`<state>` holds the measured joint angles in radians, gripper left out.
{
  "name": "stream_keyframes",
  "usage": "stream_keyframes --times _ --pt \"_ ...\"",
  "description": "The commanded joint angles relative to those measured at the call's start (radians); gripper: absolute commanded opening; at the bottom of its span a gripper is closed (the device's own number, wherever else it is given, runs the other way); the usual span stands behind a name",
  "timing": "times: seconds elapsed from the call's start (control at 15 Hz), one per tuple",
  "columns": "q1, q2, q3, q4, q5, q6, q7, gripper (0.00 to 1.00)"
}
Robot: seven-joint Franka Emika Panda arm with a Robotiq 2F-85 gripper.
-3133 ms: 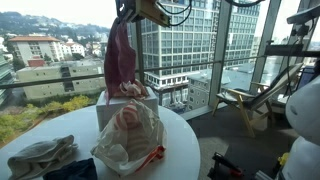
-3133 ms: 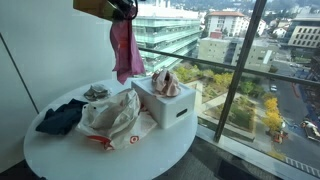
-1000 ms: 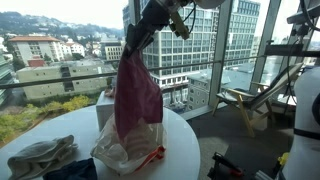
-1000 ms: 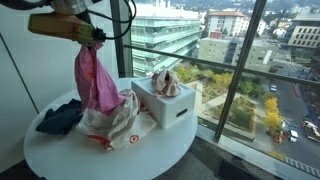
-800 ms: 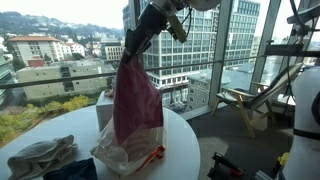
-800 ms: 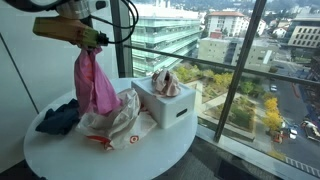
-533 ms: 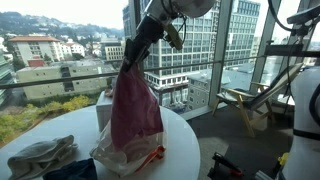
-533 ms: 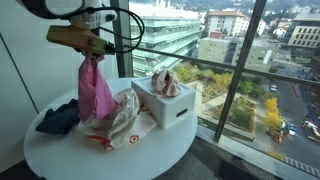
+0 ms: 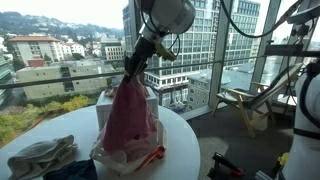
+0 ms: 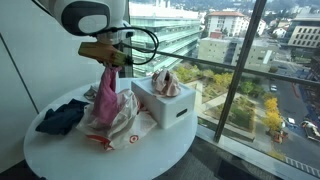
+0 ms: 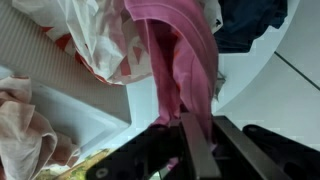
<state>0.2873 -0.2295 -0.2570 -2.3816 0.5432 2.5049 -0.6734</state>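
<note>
My gripper (image 9: 131, 75) (image 10: 108, 68) (image 11: 196, 135) is shut on the top of a pink cloth (image 9: 128, 115) (image 10: 104, 100) (image 11: 180, 60). The cloth hangs down and its lower part rests in a clear plastic bag with red print (image 9: 125, 150) (image 10: 118, 122) (image 11: 90, 45) on the round white table (image 9: 80, 125) (image 10: 110, 155). A white box (image 10: 168, 103) (image 11: 70, 115) with a crumpled light cloth (image 10: 165, 83) (image 11: 25, 125) on it stands just beside the bag, behind it in an exterior view (image 9: 104, 104).
A dark blue garment (image 10: 60, 117) (image 11: 250, 22) and a grey cloth (image 9: 40, 155) (image 10: 96, 92) lie on the table next to the bag. Tall windows (image 10: 240, 70) stand close behind the table. A wooden chair (image 9: 240, 105) is off to the side.
My gripper has moved down and toward the bag with the pink cloth. The cloth hung free above the table; now its lower part is bunched in the bag.
</note>
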Motion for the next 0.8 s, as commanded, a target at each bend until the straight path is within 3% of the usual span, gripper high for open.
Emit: stream_keyframes --times 0.0,0.27,0.47,0.6,0.73 --pt "-0.118 0.082 0.086 0.056 -0.094 0.057 0.119 0.03" --pt "-0.236 0.115 0.159 0.054 -0.413 0.075 0.418 0.03" --pt "-0.282 0.119 0.205 0.058 -0.652 0.028 0.609 0.03" --pt "-0.275 0.136 0.224 0.063 -0.698 0.022 0.608 0.03" --pt "-0.254 0.163 0.237 0.070 -0.655 0.015 0.543 0.03"
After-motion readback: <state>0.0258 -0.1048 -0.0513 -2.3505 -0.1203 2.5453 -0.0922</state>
